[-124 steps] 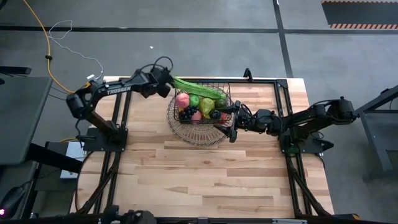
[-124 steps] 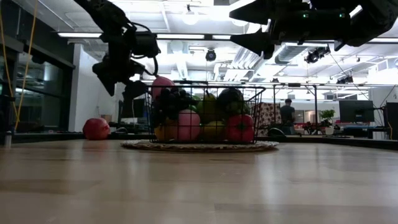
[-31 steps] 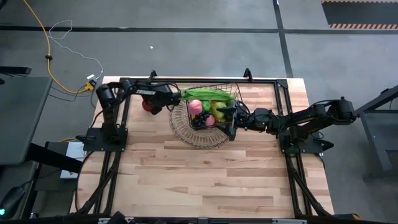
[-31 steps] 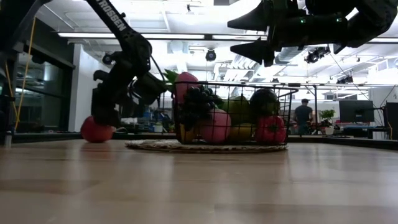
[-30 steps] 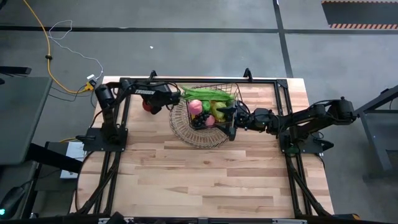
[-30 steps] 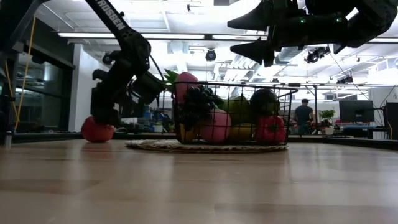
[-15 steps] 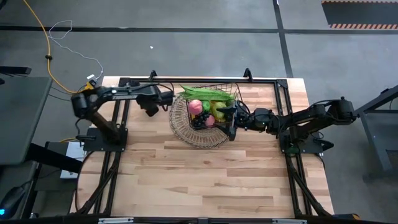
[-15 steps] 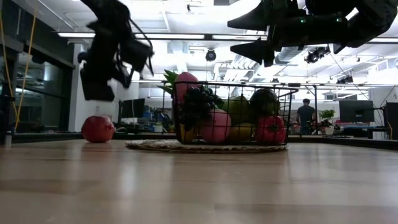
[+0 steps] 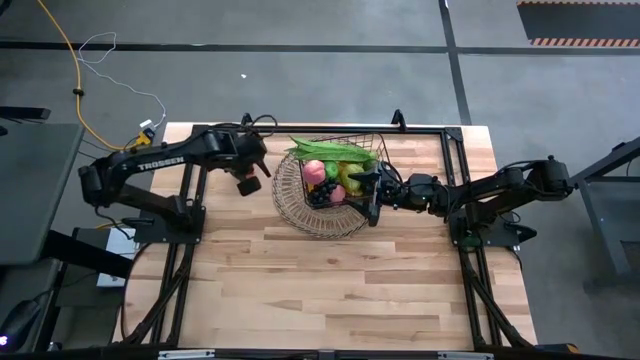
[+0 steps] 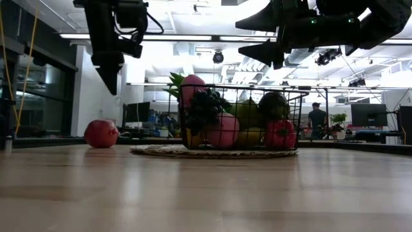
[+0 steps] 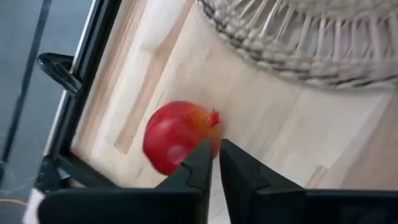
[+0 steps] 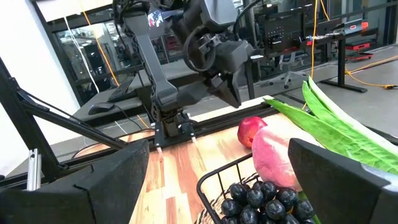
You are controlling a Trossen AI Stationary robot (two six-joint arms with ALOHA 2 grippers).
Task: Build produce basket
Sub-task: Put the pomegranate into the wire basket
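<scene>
Left wrist view shows the one piece not yet loaded: a red pomegranate point(image 11: 177, 135) lying on the bare wood at lower left of the frame, its small crown pointing toward the woven round dish point(image 11: 298, 43) at the top. It looks round, hard-skinned and smooth, so it would probably roll under a nudge and slip from a shallow pinch; the safest hold seems to be across its widest part, away from the crown. The left tool point(image 11: 213, 163) hangs above it with fingers clenched and nothing between them, so they would need to part first.

In the high view the basket point(image 9: 338, 172) sits at upper centre, on the dish, already filled with the produce point(image 9: 335, 175): grapes, pink and yellow pieces, long green pods across the far rim. The right tool point(image 9: 371, 196) stands at the basket's right edge, spread wide and holding nothing visible.

The bench point(image 9: 330, 280) is pale planked wood, flat and uncluttered toward the bottom of the frame. The low view looks into a bright workshop with ceiling lights, monitors and a person point(image 10: 316, 119) standing far off at right.
</scene>
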